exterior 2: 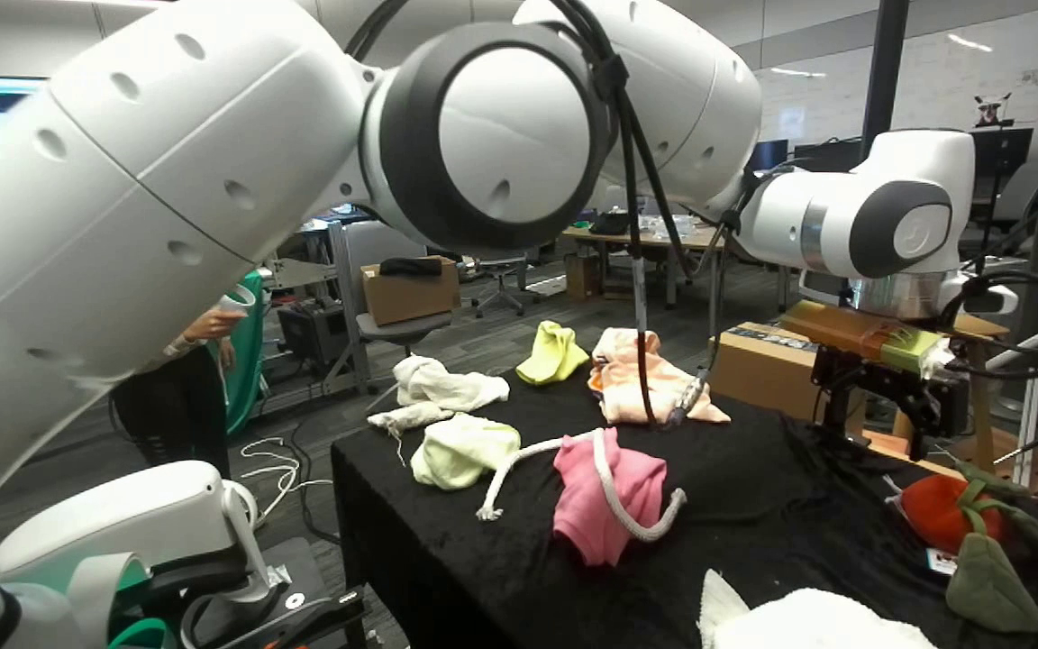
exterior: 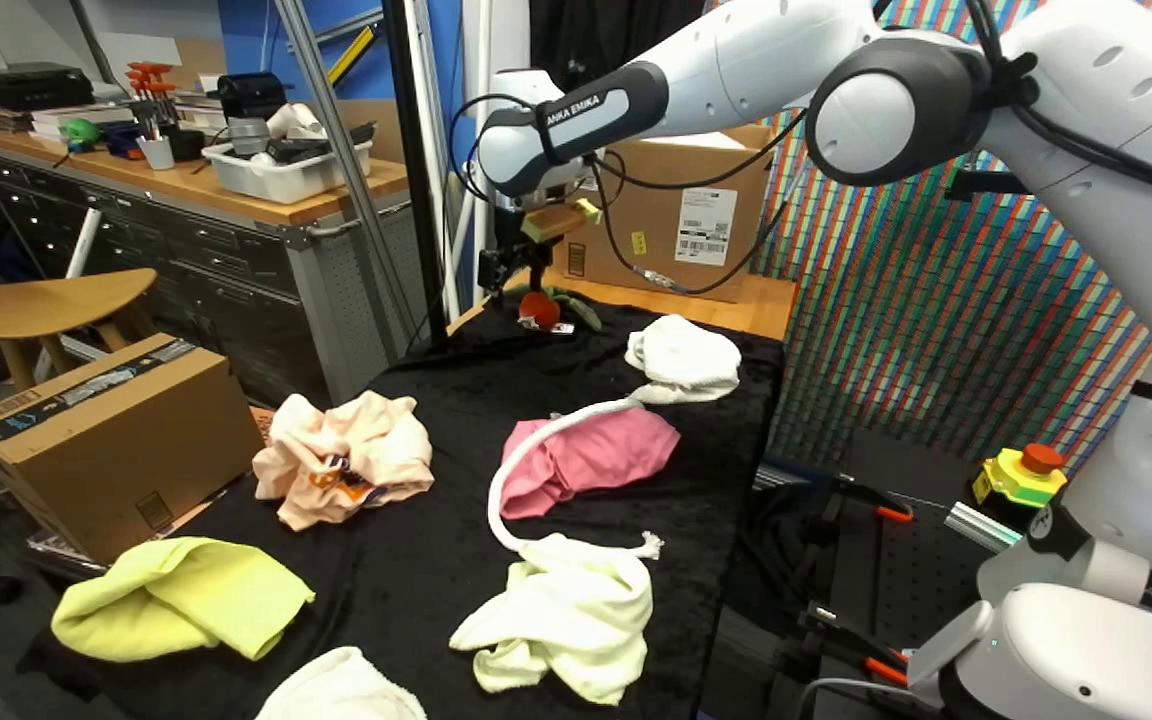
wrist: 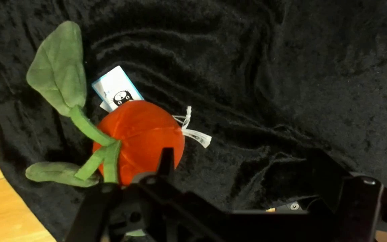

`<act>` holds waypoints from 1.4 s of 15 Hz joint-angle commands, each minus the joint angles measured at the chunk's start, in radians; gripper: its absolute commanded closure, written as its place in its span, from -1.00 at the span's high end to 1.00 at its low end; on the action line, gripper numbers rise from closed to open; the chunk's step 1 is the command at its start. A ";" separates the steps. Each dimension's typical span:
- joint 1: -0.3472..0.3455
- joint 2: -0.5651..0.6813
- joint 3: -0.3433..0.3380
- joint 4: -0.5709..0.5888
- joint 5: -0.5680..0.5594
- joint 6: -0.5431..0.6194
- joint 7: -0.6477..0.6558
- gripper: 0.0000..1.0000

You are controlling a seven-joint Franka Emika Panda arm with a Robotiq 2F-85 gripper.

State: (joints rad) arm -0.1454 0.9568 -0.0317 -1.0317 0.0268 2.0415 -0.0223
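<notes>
My gripper point(wrist: 247, 164) is open and empty above the black cloth, its two dark fingers wide apart in the wrist view. It also shows at the table's far end in an exterior view point(exterior: 514, 280) and in an exterior view point(exterior 2: 875, 442). The nearest thing is a red plush ball with green stems and leaves point(wrist: 139, 131). The ball lies below the gripper, and one finger overlaps its edge in the wrist view. It has a white tag with a cat face point(wrist: 118, 88). The plush also shows in both exterior views point(exterior: 539, 311) point(exterior 2: 933, 509).
Black cloth covers the table point(exterior: 416, 570). On it lie a white cloth point(exterior: 686, 355), pink cloth point(exterior: 626, 450) under a white rope point(exterior: 503, 490), pale green cloth point(exterior: 576, 610), peach cloth point(exterior: 346, 450) and yellow cloth point(exterior: 186, 595). A cardboard box point(exterior: 676, 215) stands behind the arm.
</notes>
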 commanded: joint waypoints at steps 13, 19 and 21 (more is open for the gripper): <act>-0.004 0.302 -0.094 0.459 -0.067 -0.213 0.173 1.00; -0.002 0.324 -0.124 0.477 -0.076 -0.217 0.202 0.37; -0.002 0.325 -0.130 0.477 -0.076 -0.217 0.206 0.02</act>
State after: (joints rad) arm -0.1492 1.2375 -0.1440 -0.6339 -0.0350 1.8508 0.1600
